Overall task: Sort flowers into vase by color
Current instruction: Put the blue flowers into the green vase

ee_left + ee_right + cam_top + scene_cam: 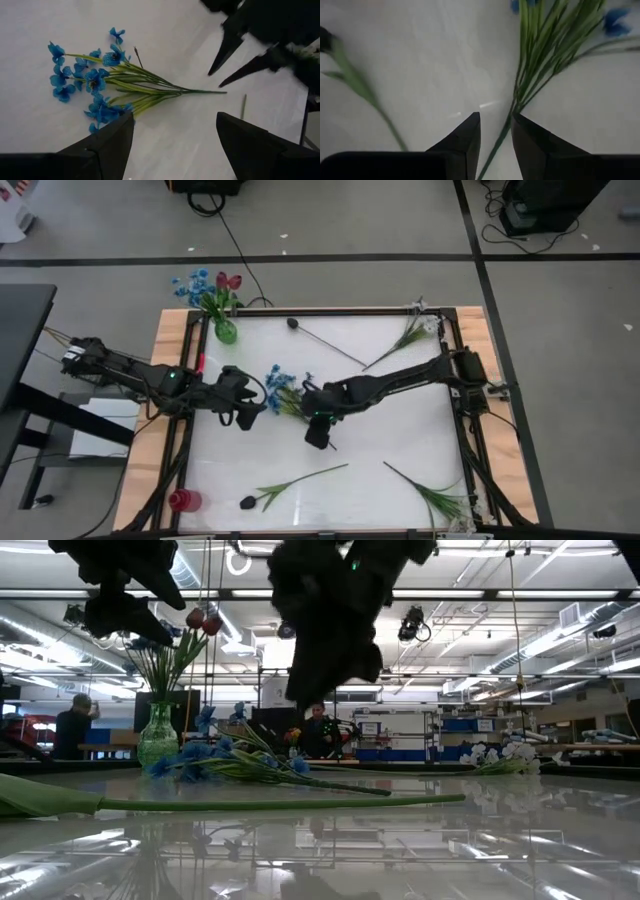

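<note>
Blue flowers point(95, 85) are flanked mid-surface point(400, 440) by left pincer point(175, 132), spread wide, and right pincer point(495, 130), narrowly parted beside the stems.

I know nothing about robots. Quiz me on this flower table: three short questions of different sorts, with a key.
1. True or false: the blue spray lies flat on the table.
2. Which vase already holds flowers? A. the green vase B. the red vase
3. Fill in: the left gripper has its fingers ____.

Key:
1. True; it lies between the left gripper and the right gripper.
2. A; it holds blue and red heads, and the red vase shows none.
3. Open, wide apart above the spray.
</note>
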Available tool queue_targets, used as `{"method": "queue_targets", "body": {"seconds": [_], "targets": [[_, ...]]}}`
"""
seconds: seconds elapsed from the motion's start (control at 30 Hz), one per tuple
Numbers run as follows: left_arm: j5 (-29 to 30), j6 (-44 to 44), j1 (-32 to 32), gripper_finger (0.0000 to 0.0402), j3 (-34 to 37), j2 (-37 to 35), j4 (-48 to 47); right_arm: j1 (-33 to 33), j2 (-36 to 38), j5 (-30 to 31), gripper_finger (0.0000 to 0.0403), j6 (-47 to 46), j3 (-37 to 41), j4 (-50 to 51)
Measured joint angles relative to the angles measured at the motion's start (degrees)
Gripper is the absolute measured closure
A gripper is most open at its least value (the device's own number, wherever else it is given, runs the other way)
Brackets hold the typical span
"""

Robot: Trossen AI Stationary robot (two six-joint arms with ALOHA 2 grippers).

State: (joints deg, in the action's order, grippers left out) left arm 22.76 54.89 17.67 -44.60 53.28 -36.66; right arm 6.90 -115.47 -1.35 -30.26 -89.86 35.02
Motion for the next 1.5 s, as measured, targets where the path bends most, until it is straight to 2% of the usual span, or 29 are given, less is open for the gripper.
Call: {"method": "queue_targets", "body": {"seconds": [0.33,0.57,0.77,0.9,0.97,1.23,1.4,1.5], "targets": [[0.66,-0.05,0.0,0.0113,0.0,0.0,-0.03,0.15,-7.6,-1.35,0.0285,-2.63,0.0,-5.02],[0.77,0.49,0.0,0.0113,0.0,0.0,-0.01,0.04,-9.13,3.17,0.0295,-4.49,-0.04,-4.43],[0.77,1.31,0.0,0.0113,0.0,0.0,-0.01,-0.04,-9.21,6.34,0.0339,-4.24,-0.02,-4.12],[0.77,1.47,-0.01,0.0113,0.0,0.0,-0.03,-0.39,-9.21,4.28,0.0385,-4.33,-0.02,-4.12],[0.77,1.53,0.0,0.0113,0.0,0.0,-0.05,-0.39,-9.15,3.4,0.0395,-4.4,-0.02,-4.08],[0.77,1.62,-0.02,0.0113,0.0,0.0,-0.04,0.41,-6.96,2.87,0.0397,-6.28,-0.02,-3.57],[0.78,1.64,-0.02,0.0113,0.0,0.0,0.01,0.45,-4.07,7.94,0.0389,-7.44,-0.04,-3.27],[0.77,1.64,-0.02,0.0113,0.0,0.0,-0.01,-0.67,-3.71,10.37,0.0362,-7.09,-0.04,-2.96]]}}
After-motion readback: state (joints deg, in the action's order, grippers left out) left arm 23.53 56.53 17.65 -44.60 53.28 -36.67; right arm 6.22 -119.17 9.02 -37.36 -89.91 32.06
